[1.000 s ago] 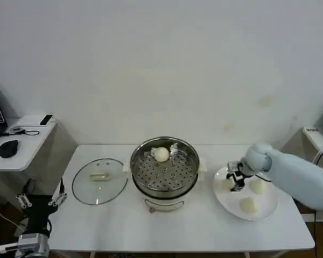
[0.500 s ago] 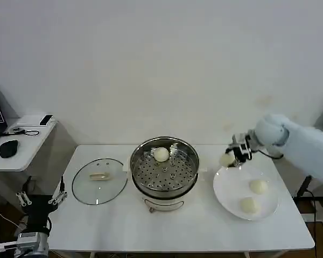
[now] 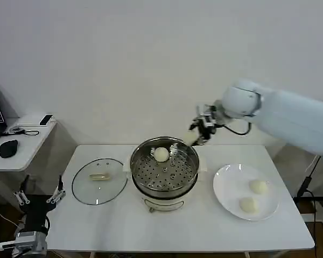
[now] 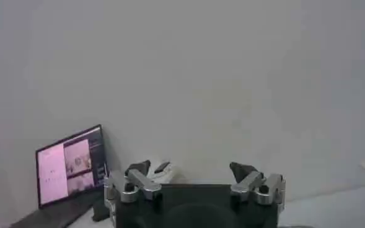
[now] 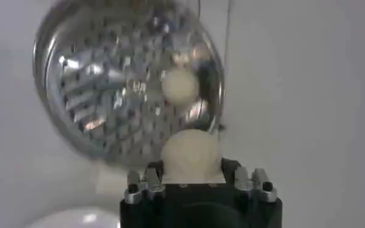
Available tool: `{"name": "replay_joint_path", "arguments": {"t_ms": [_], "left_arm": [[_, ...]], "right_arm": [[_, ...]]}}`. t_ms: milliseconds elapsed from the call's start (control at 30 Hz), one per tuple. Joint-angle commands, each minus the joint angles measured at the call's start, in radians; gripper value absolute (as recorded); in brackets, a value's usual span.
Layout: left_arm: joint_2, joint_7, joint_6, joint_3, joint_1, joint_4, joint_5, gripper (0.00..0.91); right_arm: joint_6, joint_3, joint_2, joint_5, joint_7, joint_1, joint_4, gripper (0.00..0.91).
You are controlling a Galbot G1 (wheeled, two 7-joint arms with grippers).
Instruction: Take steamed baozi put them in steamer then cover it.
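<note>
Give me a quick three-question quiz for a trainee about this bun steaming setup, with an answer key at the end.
1. True or false: the glass lid is on the steamer.
2. How many buns lie on the white plate? A) one B) two C) three
3. Fill in: the right gripper holds a ____ above the steamer's rim, while the left gripper waits raised beside the table.

Key
1. False. The lid lies flat on the table beside the steamer.
2. B. Two buns are on the plate; one bun in the steamer sits on the perforated tray.
3. Bun: the held bun sits between the right gripper's fingers.
</note>
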Motion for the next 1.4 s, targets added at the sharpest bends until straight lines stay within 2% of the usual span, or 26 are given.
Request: {"name": "replay_joint_path", "arguments": {"t_ms": [33,300,533,1167,1200,1233,1400], "left_arm": [[0.003,0.000,0.001,-0.006,-0.002,-0.002,0.001,0.907],[0.012,0.000,-0.002,-0.023,0.001,-0.008,0.002,0.907],[0.006,-0.002,-0.002,-0.025,0.006,-0.016,0.007,0.907],[0.004,-0.008,-0.015,-0.028,0.011,-0.008,0.011,0.907],[0.003,-0.008,-0.015,-0.028,0.012,-0.009,0.011,0.907],[0.004,-0.008,-0.015,-0.027,0.012,-0.010,0.011,0.907],[0.006,-0.008,-0.016,-0.027,0.010,-0.010,0.011,0.907]], "right_arm": [[-0.147,-0.056,0.277,0.186,0.147,-0.015,-0.050,0.635],[-0.205,-0.060,0.342,0.204,0.188,-0.120,-0.121,0.635],[-0.208,-0.040,0.369,0.195,0.222,-0.208,-0.165,0.635],[-0.208,-0.050,0.419,0.138,0.197,-0.226,-0.219,0.635],[-0.208,-0.051,0.418,0.139,0.196,-0.227,-0.217,0.695],[-0.209,-0.051,0.417,0.141,0.194,-0.227,-0.214,0.907],[-0.209,-0.050,0.407,0.141,0.192,-0.221,-0.207,0.907]]}}
